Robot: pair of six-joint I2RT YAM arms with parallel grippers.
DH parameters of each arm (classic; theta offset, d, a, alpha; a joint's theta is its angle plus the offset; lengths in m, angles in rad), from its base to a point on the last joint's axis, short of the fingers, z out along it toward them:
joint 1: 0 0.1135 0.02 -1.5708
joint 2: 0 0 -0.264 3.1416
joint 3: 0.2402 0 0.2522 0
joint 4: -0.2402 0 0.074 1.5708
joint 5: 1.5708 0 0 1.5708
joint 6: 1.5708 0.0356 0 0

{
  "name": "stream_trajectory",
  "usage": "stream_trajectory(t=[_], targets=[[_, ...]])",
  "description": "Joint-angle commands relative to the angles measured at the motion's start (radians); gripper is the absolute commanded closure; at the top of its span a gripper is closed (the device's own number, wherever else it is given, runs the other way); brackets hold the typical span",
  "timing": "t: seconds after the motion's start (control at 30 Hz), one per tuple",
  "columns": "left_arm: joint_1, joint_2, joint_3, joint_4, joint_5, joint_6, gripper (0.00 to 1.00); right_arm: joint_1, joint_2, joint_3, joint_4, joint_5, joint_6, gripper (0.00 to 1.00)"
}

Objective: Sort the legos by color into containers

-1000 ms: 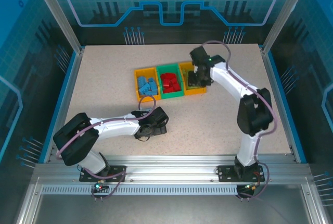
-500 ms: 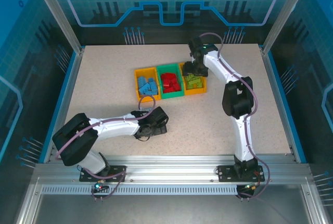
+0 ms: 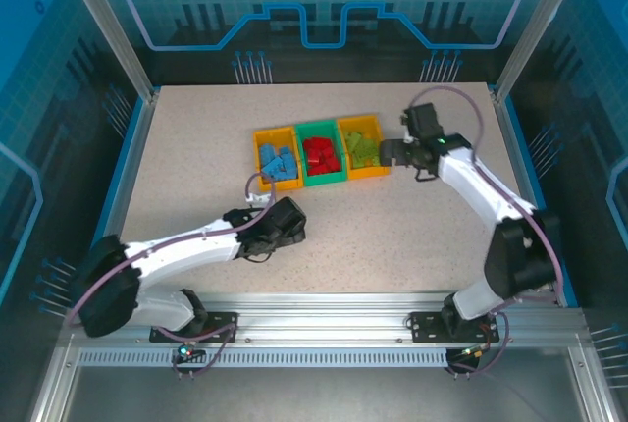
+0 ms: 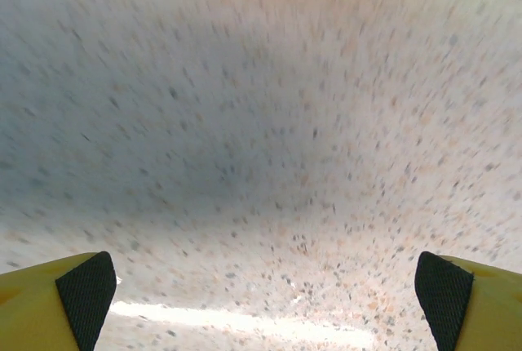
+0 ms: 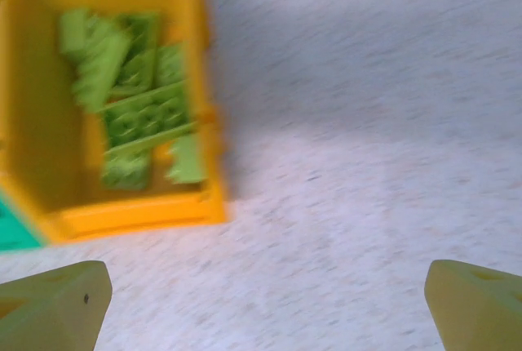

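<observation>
Blue legos [image 3: 278, 163], red legos [image 3: 321, 156] and lime legos [image 5: 139, 114] fill separate containers [image 3: 324, 182]; sorting looks finished, left gripper [image 4: 265, 286] and right gripper [image 5: 265, 302] spread, empty.

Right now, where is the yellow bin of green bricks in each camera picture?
Top camera: yellow bin, right end of the row of three.
Right wrist camera: upper left, above the fingers.
Left wrist camera: blurred speckled table.
Shared landmark: the green bin beside it, lower-left corner.
</observation>
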Motion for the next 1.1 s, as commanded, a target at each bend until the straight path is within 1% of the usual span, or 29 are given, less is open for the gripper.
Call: stream_trajectory(t=[0.0, 0.07, 0.17, 0.23, 0.27, 0.33, 0.4, 0.43, 0.47, 0.53, 0.57, 0.6, 0.63, 0.67, 0.7, 0.73, 0.77, 0.8, 0.83, 0.87, 0.9, 0.97, 1.07], targets=[[0.053, -0.129, -0.031, -0.088, -0.197, 0.104, 0.01, -0.078, -0.089, -0.196, 0.311, 0.085, -0.057, 0.0], [0.118, -0.218, -0.058, -0.08, -0.237, 0.184, 0.01, -0.099, -0.147, -0.339, 0.444, 0.095, -0.097, 0.0], [0.235, -0.335, -0.119, -0.022, -0.249, 0.297, 0.01, -0.106, -0.201, -0.51, 0.655, 0.061, -0.166, 0.0], [0.284, -0.397, -0.158, 0.02, -0.289, 0.357, 0.01, -0.105, -0.221, -0.61, 0.807, 0.049, -0.184, 0.0], [0.294, -0.423, -0.171, 0.037, -0.319, 0.385, 0.01, -0.105, -0.22, -0.641, 0.856, 0.058, -0.187, 0.0], [0.305, -0.462, -0.195, 0.09, -0.361, 0.451, 0.01, -0.106, -0.193, -0.672, 0.924, 0.092, -0.194, 0.0], [0.318, -0.475, -0.222, 0.169, -0.375, 0.537, 0.01, -0.107, -0.148, -0.675, 0.986, 0.107, -0.215, 0.0], [0.327, -0.467, -0.232, 0.205, -0.389, 0.573, 0.01, -0.111, -0.128, -0.656, 0.987, 0.099, -0.224, 0.0], [0.342, -0.455, -0.239, 0.238, -0.402, 0.6, 0.01, -0.112, -0.098, -0.651, 1.029, 0.091, -0.231, 0.0], [0.374, -0.418, -0.25, 0.307, -0.4, 0.651, 0.01, -0.12, -0.022, -0.629, 1.063, 0.071, -0.222, 0.0], [0.394, -0.395, -0.253, 0.345, -0.396, 0.674, 0.01, -0.107, 0.007, -0.624, 1.085, 0.093, -0.239, 0.0], [0.411, -0.376, -0.256, 0.377, -0.391, 0.691, 0.01, -0.104, -0.006, -0.623, 1.06, 0.087, -0.234, 0.0], [0.432, -0.354, -0.262, 0.419, -0.386, 0.708, 0.01, -0.11, -0.007, -0.642, 1.101, 0.072, -0.237, 0.0], [0.454, -0.332, -0.276, 0.481, -0.373, 0.734, 0.01, -0.122, -0.013, -0.655, 1.115, 0.037, -0.233, 0.0], [0.48, -0.312, -0.278, 0.52, -0.332, 0.759, 0.01, -0.135, -0.016, -0.665, 1.124, -0.008, -0.234, 0.0], [0.51, -0.294, -0.277, 0.562, -0.284, 0.786, 0.01, -0.148, -0.009, -0.691, 1.175, -0.069, -0.245, 0.0], [0.527, -0.275, -0.285, 0.611, -0.251, 0.819, 0.01, -0.153, 0.026, -0.734, 1.299, -0.1, -0.262, 0.0], [0.544, -0.252, -0.303, 0.695, -0.216, 0.864, 0.01, -0.149, 0.037, -0.733, 1.306, -0.077, -0.259, 0.0], [0.563, -0.226, -0.324, 0.776, -0.18, 0.909, 0.01, -0.15, 0.008, -0.712, 1.219, -0.082, -0.247, 0.0], [0.587, -0.205, -0.342, 0.836, -0.144, 0.936, 0.01, -0.149, 0.029, -0.731, 1.294, -0.082, -0.259, 0.0], [0.616, -0.171, -0.354, 0.891, -0.107, 0.955, 0.01, -0.149, 0.015, -0.718, 1.238, -0.082, -0.251, 0.0], [0.662, -0.107, -0.377, 0.996, -0.02, 0.961, 0.01, -0.149, 0.018, -0.721, 1.255, -0.084, -0.253, 0.0], [0.719, 0.003, -0.426, 1.249, 0.109, 0.951, 0.01, -0.149, 0.017, -0.72, 1.251, -0.085, -0.252, 0.0]])
